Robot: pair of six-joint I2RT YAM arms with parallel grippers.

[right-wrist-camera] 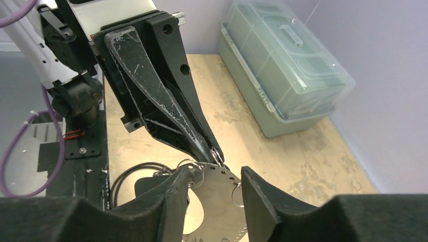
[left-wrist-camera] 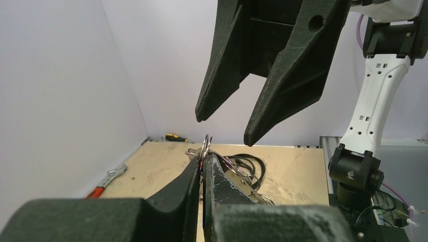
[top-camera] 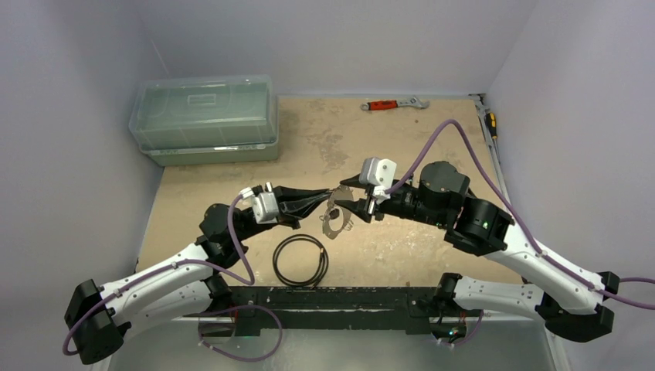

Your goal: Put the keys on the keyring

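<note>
Keyring (right-wrist-camera: 224, 177) hangs high above the tabletop (top-camera: 432, 255), up between the two arms and near the black cable coil (top-camera: 300, 261). Left hand (right-wrist-camera: 216, 154) is clenched tight on its top edge. Right hand (right-wrist-camera: 216, 174) is released, one finger on either side of it.

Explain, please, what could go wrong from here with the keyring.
1. The left gripper is shut on the keyring with only its very fingertips, so the thin wire could slip or twist out.
2. The right gripper stands open, its fingers close on either side of the left tips; closing or advancing could knock them and jar the ring loose.
</note>
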